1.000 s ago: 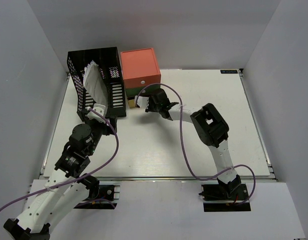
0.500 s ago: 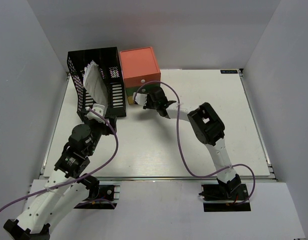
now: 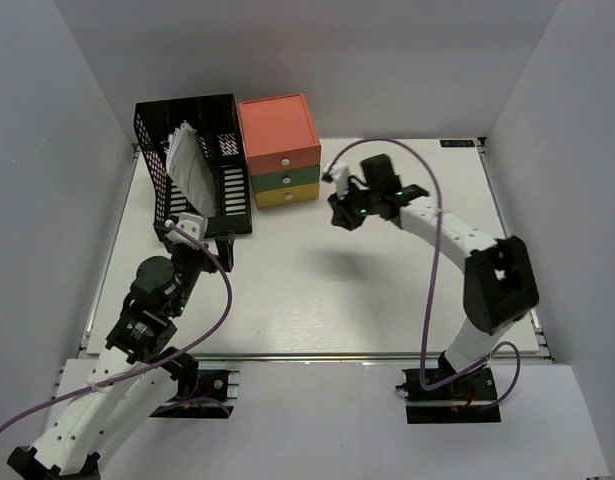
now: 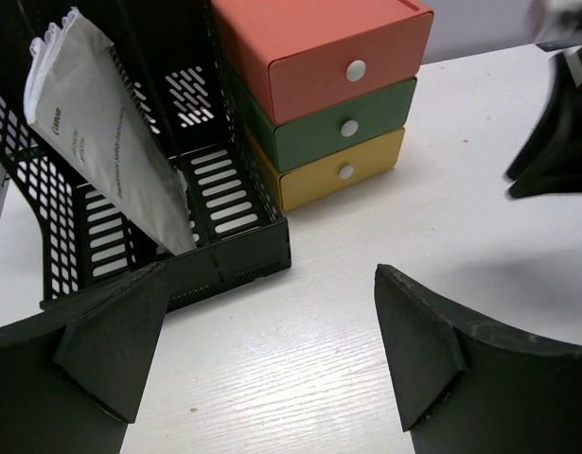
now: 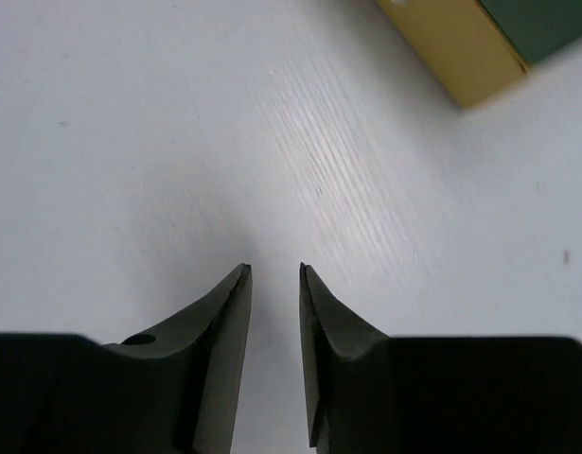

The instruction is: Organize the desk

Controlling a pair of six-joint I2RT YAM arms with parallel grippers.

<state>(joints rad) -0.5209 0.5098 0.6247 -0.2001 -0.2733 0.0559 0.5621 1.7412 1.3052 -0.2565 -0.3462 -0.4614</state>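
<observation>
The white desk (image 3: 387, 290) carries a black mesh file rack (image 3: 227, 185) and a coral, green and yellow drawer unit (image 3: 280, 135) at its far left; all three drawers look shut. My left gripper (image 3: 202, 232) is wide open and empty, high over the desk just in front of the rack (image 4: 224, 255); in the left wrist view (image 4: 270, 284) bare desk shows between its fingers. My right gripper (image 3: 342, 215) hovers above the desk right of the drawer unit. In the right wrist view (image 5: 273, 270) its fingers stand a narrow gap apart with nothing between them.
A grey booklet (image 3: 192, 165) leans inside the rack, also in the left wrist view (image 4: 111, 142). The drawer unit's yellow corner (image 5: 451, 47) shows in the right wrist view. Grey walls enclose the desk on three sides. The right gripper's dark shape (image 4: 555, 142) shows at the left wrist view's right edge.
My right gripper has drawn back from the front of the drawer unit, moving right and up as the arm swung out. My left arm has barely shifted.
</observation>
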